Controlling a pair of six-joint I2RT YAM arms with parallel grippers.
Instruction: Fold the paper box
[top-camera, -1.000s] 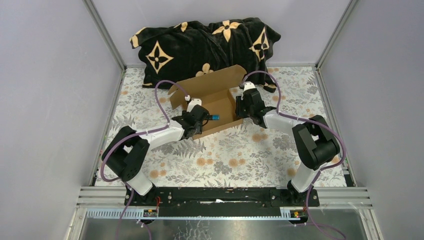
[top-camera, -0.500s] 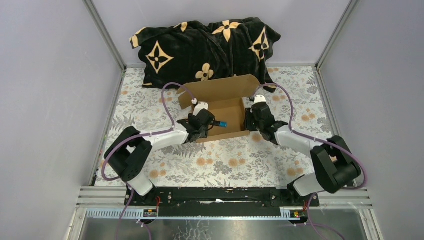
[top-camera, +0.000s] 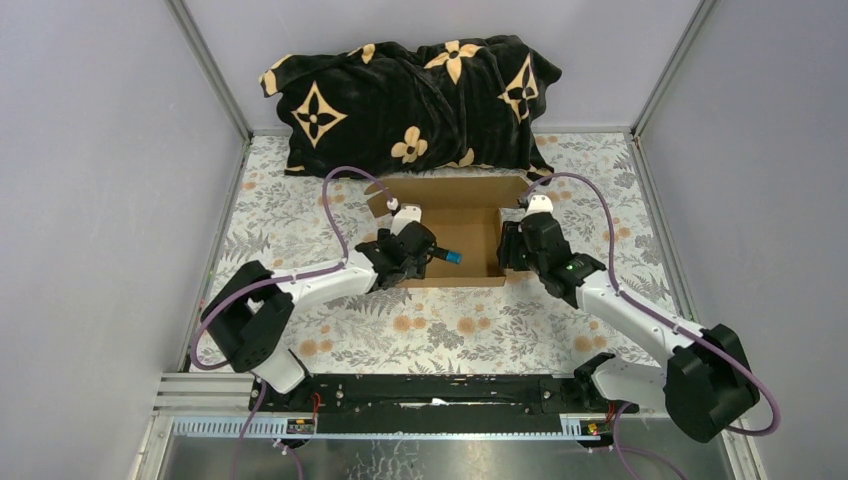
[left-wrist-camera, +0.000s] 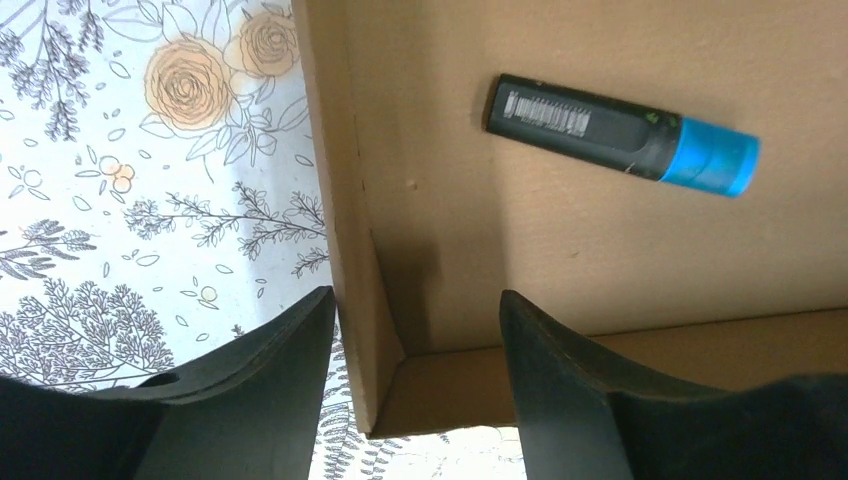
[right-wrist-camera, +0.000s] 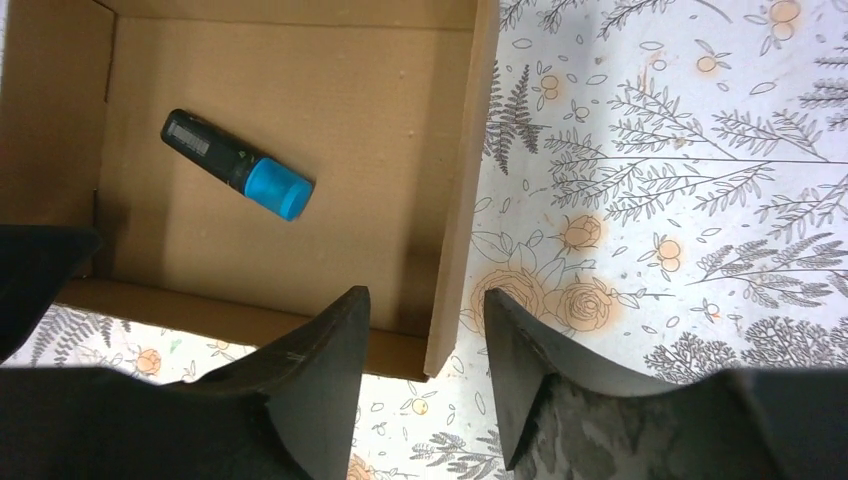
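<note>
Left wrist view: left gripper (left-wrist-camera: 417, 300) jaws stand wide, straddling a corner wall of the paper box (left-wrist-camera: 600, 250). Right gripper (right-wrist-camera: 425, 295) jaws stand wide, straddling the opposite wall. Blue-capped marker (left-wrist-camera: 620, 135) lies inside, beyond the fingertips.

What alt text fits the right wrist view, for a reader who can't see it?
The right gripper, jaws open, straddles a side wall of the open paper box. A black marker with a blue cap lies on the box floor; floral tablecloth shows outside.

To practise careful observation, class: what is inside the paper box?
One black marker with a blue cap lies on the floor of the paper box, apart from its walls. The patch of floor directly beneath it is covered, so unseen.
</note>
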